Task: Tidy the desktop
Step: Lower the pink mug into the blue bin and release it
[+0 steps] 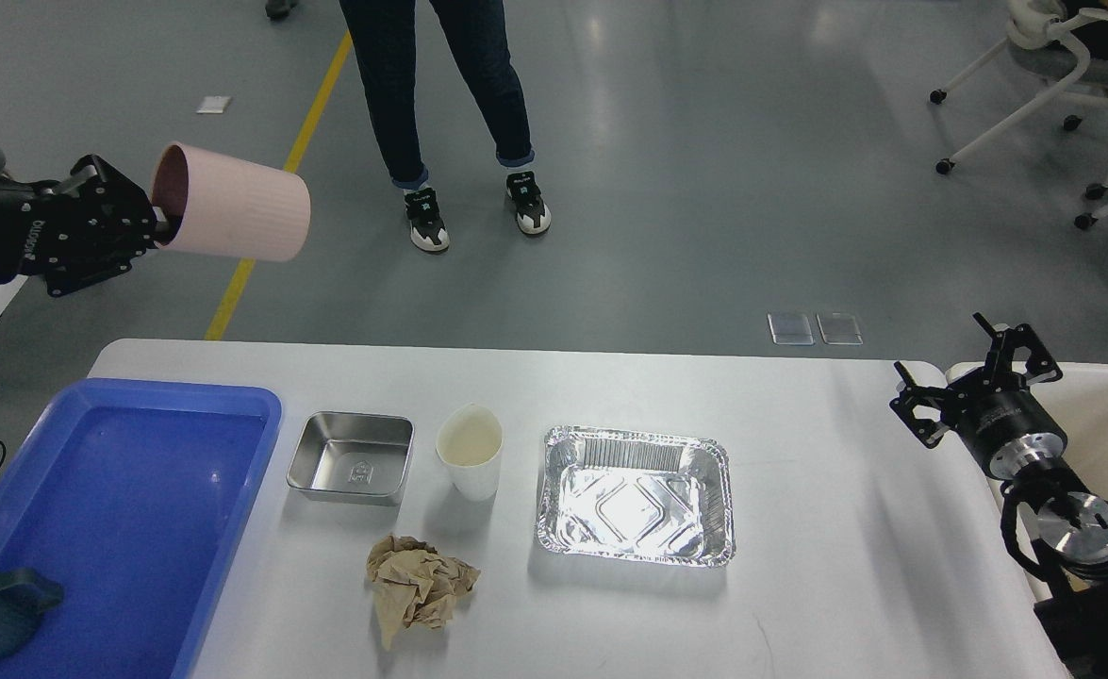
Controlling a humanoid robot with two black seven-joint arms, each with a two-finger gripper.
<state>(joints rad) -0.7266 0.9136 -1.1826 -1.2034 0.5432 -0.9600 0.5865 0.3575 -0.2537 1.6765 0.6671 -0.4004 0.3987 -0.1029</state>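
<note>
1. Your left tool (153,224) is clamped on the rim of a pink cup (233,215), holding it on its side with the cup's long axis pointing away to the right, bottom outward
2. The blue tray (233,528) lies below and to the left of that tool, on the left end of the tabletop (846,528), so you must move left before your drop, and the left arm is the nearer one
3. Your right tool (973,377) hovers spread wide and empty, above the tabletop's right edge
4. Paper cup (470,462), steel dish (352,456), foil pan (636,494) and crumpled paper (419,585) sit between the two tools
</note>
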